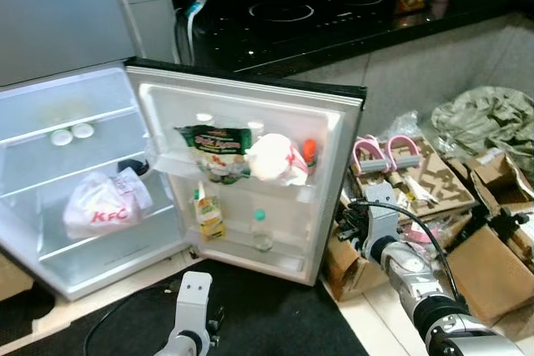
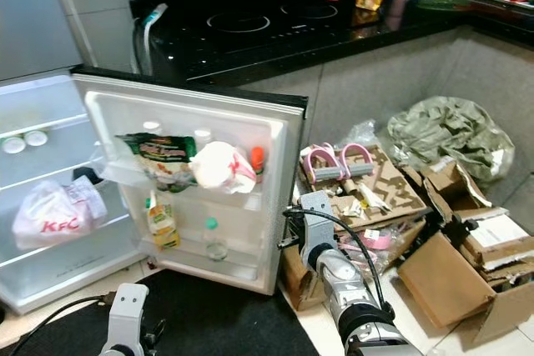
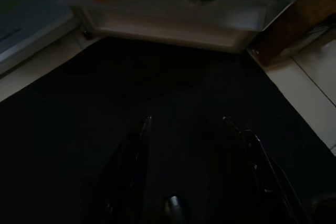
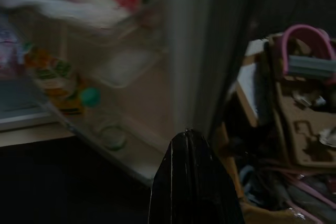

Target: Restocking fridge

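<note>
The small fridge (image 1: 50,110) stands open, its door (image 1: 334,164) swung to the right. A white KFC bag (image 1: 104,206) lies on a fridge shelf. The door racks hold a green snack bag (image 1: 219,149), a white bag with red print (image 1: 271,158), a juice carton (image 1: 207,210) and a clear bottle with a green cap (image 1: 260,231). My left gripper (image 3: 186,121) hangs open over the black mat (image 3: 79,108), below the door. My right gripper (image 4: 187,132) is shut on nothing and sits close to the door's free edge (image 4: 194,51).
Open cardboard boxes (image 1: 484,264) and clutter with pink handles (image 1: 388,154) crowd the floor right of the door. A crumpled bag (image 1: 488,118) lies further back. A black counter with a cooktop (image 1: 284,14) runs behind the fridge. Two white round items (image 1: 71,133) rest on the upper shelf.
</note>
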You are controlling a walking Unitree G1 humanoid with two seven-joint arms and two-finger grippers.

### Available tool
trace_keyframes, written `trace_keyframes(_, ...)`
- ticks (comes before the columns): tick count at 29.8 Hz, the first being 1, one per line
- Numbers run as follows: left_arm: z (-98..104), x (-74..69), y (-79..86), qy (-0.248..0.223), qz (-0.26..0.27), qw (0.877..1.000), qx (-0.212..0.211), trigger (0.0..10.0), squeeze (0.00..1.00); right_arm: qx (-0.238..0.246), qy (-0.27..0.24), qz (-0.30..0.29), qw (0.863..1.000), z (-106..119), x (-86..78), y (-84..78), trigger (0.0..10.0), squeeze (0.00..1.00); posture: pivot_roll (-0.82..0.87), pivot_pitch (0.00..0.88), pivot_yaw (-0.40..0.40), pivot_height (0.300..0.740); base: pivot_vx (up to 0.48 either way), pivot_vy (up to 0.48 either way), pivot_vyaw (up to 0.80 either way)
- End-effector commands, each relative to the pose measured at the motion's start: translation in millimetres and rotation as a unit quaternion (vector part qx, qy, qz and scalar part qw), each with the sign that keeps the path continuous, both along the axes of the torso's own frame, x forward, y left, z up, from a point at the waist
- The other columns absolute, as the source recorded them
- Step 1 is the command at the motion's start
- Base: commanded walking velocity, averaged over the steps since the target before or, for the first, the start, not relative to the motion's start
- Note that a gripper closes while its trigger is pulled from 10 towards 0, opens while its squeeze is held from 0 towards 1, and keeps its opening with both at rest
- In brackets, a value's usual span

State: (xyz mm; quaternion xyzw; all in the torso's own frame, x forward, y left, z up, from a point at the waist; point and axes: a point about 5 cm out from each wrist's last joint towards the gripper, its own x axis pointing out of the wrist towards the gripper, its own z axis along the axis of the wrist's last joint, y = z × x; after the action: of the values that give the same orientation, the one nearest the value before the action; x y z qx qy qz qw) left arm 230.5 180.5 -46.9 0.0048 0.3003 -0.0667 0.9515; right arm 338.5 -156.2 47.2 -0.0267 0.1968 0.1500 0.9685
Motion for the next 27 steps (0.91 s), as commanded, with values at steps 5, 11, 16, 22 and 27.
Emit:
trace_keyframes(5, 0, -2.1, 4.5, -0.002, 0.0, 1.0, 0.001, 10.0, 0.0, 0.004, -0.002, 0.0, 1.0, -1, -0.5, 1.0, 10.0, 0.0, -0.08, 0.04, 0.002, 0.74, 0.258, 0.0, 0.0)
trace_keyframes(11, 0, -2.0, 2.3, -0.005, -0.01, 1.0, -0.002, 10.0, 0.0, 0.004, -0.003, -0.004, 1.0, 0, -0.3, -2.2, 10.0, 0.0, -0.08, 0.037, 0.004, 0.74, 0.0, 0.0, 0.0)
trace_keyframes(16, 0, -2.4, 1.0, -0.004, -0.014, 1.0, -0.002, 10.0, 0.0, 0.004, -0.002, -0.006, 1.0, -1, -1.8, -3.8, 10.0, 0.0, -0.08, 0.036, 0.006, 0.74, 0.0, 0.0, 0.0)
trace_keyframes(22, -1, -3.1, 0.1, -0.004, -0.014, 1.0, -0.007, 10.0, 0.0, 0.005, 0.0, -0.009, 1.0, -3, -3.4, -6.6, 10.0, 0.0, -0.08, 0.036, 0.006, 0.74, 0.0, 0.0, 0.0)
trace_keyframes(27, -1, -4.7, -0.9, -0.005, -0.017, 1.0, -0.006, 10.0, 0.0, 0.003, 0.004, -0.012, 1.0, -5, -4.8, -9.0, 10.0, 0.0, -0.09, 0.043, 0.008, 0.74, 0.0, 0.0, 0.0)
